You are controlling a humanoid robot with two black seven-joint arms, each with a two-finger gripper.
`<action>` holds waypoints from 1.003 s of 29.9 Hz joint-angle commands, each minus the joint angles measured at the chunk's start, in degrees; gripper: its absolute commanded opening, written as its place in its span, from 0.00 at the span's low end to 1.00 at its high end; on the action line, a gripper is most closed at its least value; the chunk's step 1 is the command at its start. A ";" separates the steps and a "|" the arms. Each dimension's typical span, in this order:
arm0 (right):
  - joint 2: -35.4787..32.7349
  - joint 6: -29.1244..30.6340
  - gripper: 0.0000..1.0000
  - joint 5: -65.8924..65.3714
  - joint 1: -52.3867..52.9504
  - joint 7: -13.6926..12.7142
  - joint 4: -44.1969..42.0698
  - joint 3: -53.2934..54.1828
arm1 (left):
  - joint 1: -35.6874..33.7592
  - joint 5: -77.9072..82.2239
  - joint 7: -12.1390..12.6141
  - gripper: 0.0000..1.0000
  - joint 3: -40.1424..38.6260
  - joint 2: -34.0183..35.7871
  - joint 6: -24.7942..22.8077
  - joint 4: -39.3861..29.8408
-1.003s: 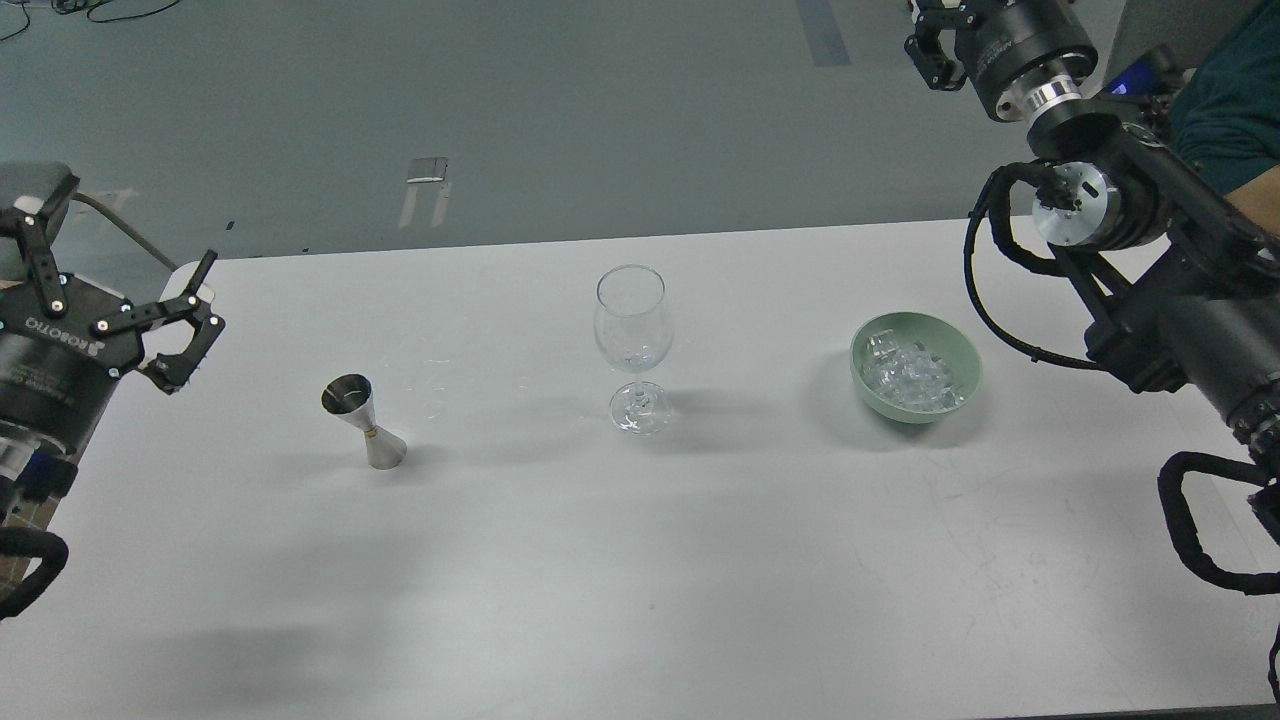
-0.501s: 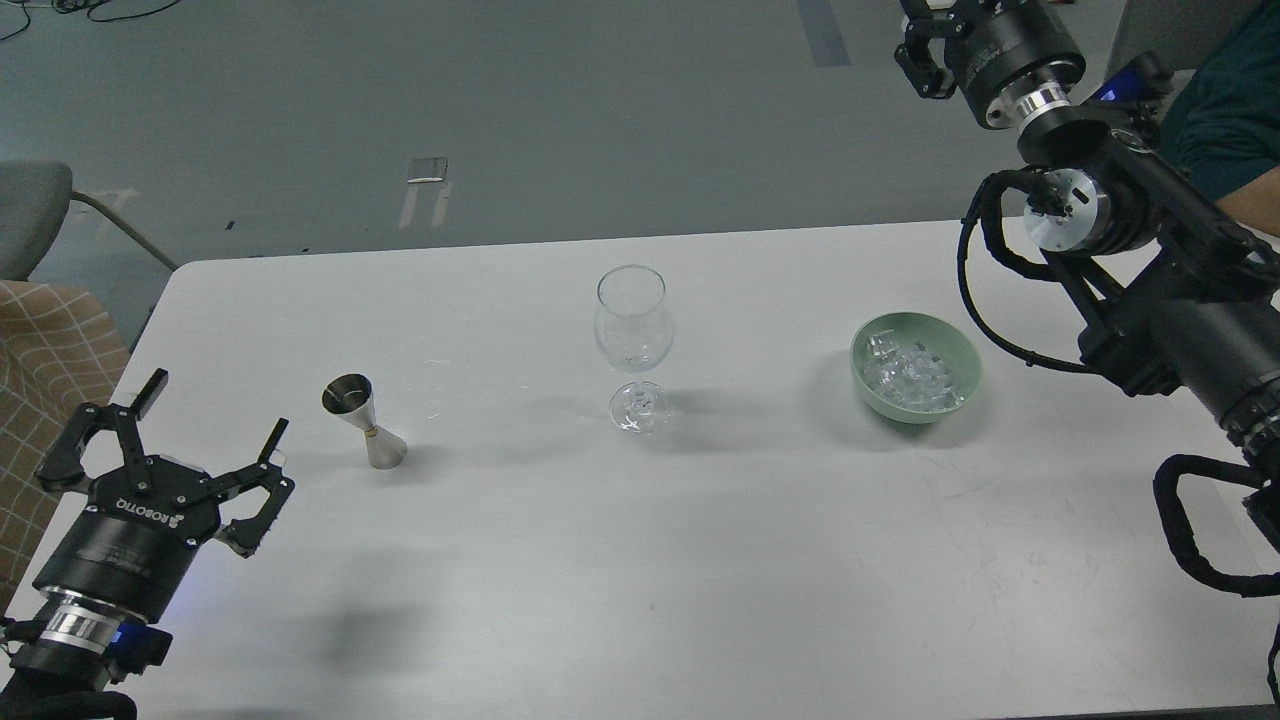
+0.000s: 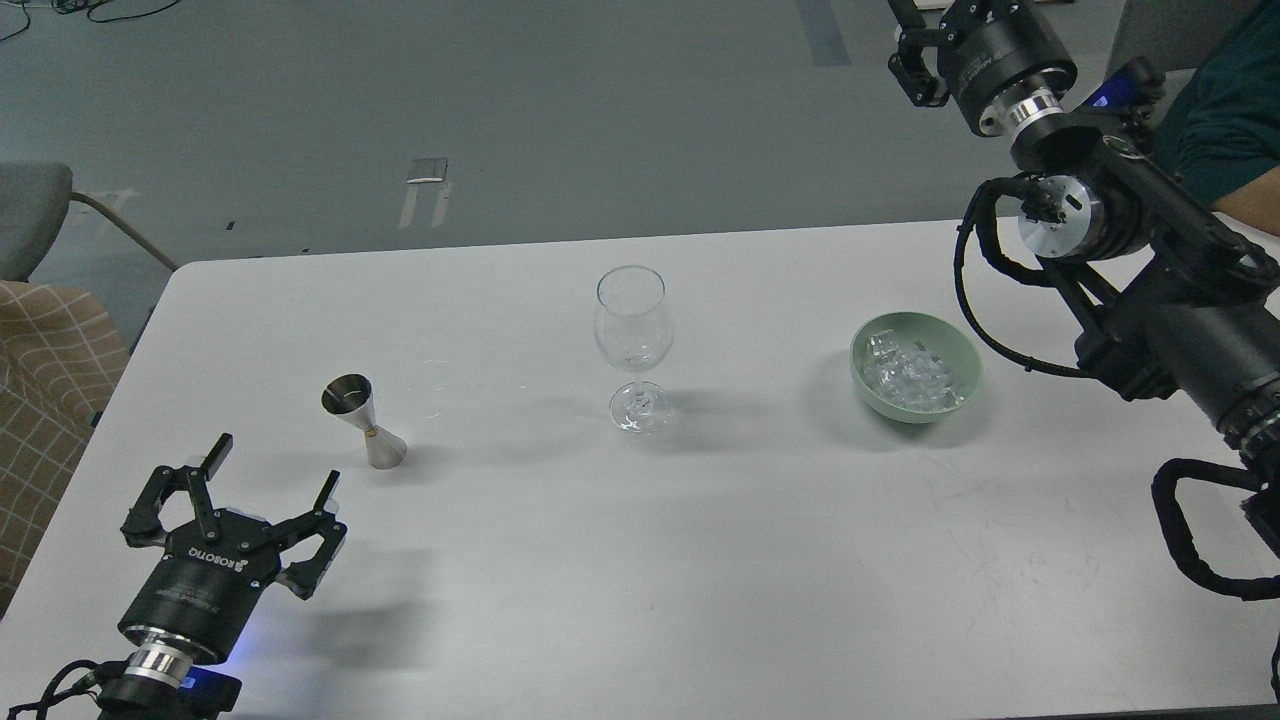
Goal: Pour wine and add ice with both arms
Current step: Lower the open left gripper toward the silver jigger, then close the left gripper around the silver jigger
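Green bowl (image 3: 916,366) on the white table (image 3: 700,560), right of centre, holds the ice (image 3: 910,377), a pile of clear cubes. Wine glass (image 3: 632,345) stands upright mid-table, looks empty. Steel jigger (image 3: 362,421) upright to its left; contents can't be made out. Left gripper (image 3: 270,475) near the jigger, fingers spread, holding nothing. Right gripper (image 3: 915,45) at top edge, partly cropped; can't tell its state.
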 commanded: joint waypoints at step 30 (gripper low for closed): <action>-0.12 -0.08 1.00 -0.04 0.00 0.01 0.00 -1.70 | -17.24 5.31 -1.40 0.98 2.90 -4.36 0.83 19.87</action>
